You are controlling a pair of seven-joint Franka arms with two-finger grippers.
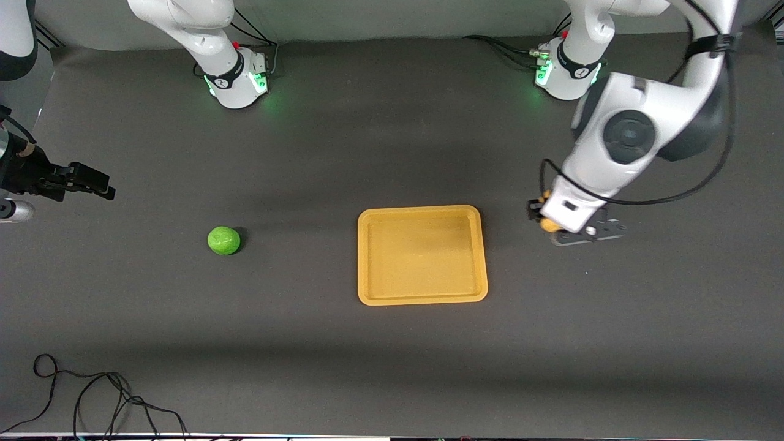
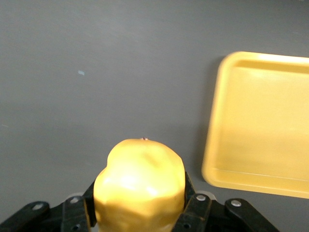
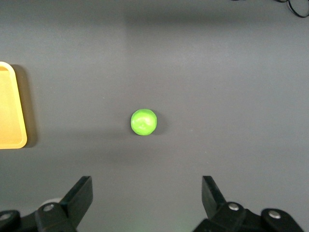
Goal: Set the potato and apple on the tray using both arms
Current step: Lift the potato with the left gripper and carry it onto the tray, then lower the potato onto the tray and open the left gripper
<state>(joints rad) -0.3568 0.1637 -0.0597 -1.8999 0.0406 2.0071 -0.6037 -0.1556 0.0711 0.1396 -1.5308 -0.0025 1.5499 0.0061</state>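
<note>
A dark grey bench [image 1: 392, 367] is seen from a high camera facing two white robot arms whose bases stand along its top edge. An orange-yellow tray [image 1: 422, 297] lies flat near the middle of the bench, a little toward the left arm's end, and nothing is on it. The left claw [image 1: 560, 225] hangs over bare bench just beside the tray, on the side toward the left arm's end. Its wrist view shows the fingers [image 2: 195, 212] closed against both sides of the potato [image 2: 140, 186], a lumpy yellow oval, with the tray's rim [image 2: 212, 145] close by. In the front view only a small yellow edge of the potato [image 1: 549, 225] peeps out under the wrist. The apple [image 1: 224, 240], bright green and round, sits on the bench toward the right arm's end, well apart from the tray and about level with its upper half. The right claw [image 1: 98, 184] hovers near the bench edge at the right arm's end, wide open and holding nothing; its wrist view looks down on the apple [image 3: 144, 122] between the spread fingers [image 3: 79, 195]. By the look of it the task is barely begun: the potato is gripped but not yet set down, the apple is untouched, and both must be put on the tray.
</note>
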